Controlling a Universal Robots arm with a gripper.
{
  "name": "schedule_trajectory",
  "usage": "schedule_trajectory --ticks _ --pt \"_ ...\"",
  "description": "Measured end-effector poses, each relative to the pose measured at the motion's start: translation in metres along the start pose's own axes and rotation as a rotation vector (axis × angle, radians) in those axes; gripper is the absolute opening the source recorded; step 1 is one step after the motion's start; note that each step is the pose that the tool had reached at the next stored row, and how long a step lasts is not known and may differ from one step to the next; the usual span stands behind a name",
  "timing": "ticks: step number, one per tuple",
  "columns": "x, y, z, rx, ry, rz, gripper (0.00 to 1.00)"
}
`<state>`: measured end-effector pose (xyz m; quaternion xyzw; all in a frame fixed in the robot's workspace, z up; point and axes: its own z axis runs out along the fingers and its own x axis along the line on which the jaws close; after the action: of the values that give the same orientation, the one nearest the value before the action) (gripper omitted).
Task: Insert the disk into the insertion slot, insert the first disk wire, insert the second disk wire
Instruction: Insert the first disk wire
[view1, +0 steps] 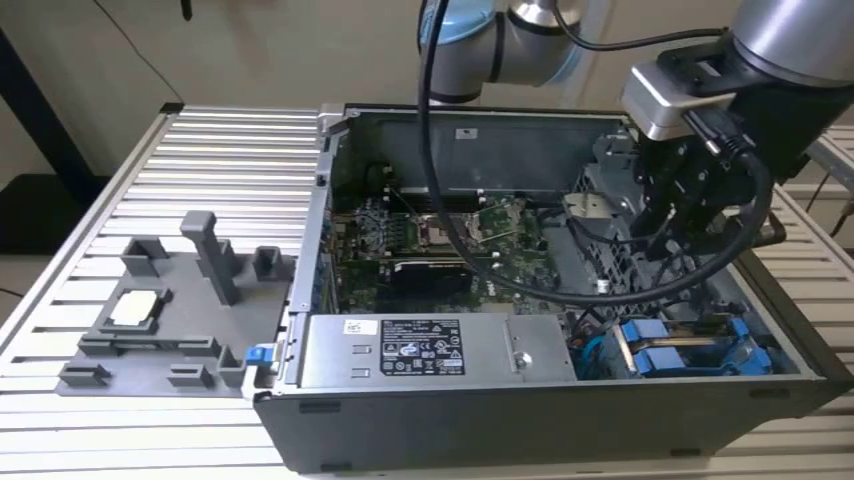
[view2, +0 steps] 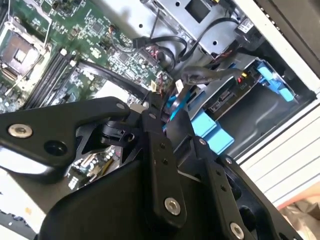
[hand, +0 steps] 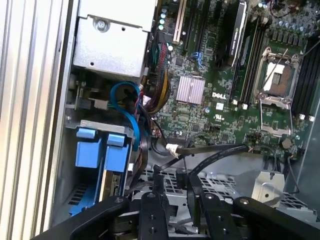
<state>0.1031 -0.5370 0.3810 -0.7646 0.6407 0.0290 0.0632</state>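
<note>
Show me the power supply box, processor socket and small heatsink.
power supply box (view1: 414, 350), exterior view, its labelled face.
processor socket (hand: 276, 80), first wrist view, its centre.
small heatsink (hand: 190, 90), first wrist view, its fins.

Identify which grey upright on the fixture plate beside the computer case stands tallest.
The slim post near the fixture plate middle: it rises well above the squat blocks around it, such as the short block nearer the computer case.

Exterior view: the grey robot arm (view1: 787, 40) is cut off by the top edge. The disk (view1: 741, 355) in its bright blue plastic carrier frame lies largely hidden within the black computer case (view1: 534, 430). Second wrist view: the black pincer (view2: 159, 107) covers part of the green circuit board (view2: 95, 35); a blue cable (view2: 172, 107) disappears behind it.
</note>
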Motion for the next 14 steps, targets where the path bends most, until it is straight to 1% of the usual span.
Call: schedule_trajectory --ticks 3,6,7,10,14 --pt "-0.0007 0.0061 0.0018 0.0162 -0.0023 -0.002 0.33" --pt "-0.0007 0.0071 0.0034 0.0355 -0.004 -0.004 0.33" --pt "-0.0007 0.0077 0.0037 0.04 -0.0066 -0.005 0.33" --pt "-0.0011 0.0103 0.0042 0.0431 -0.0104 -0.003 0.33" --pt "-0.0023 0.0168 0.0042 0.0466 -0.0198 0.003 0.33"
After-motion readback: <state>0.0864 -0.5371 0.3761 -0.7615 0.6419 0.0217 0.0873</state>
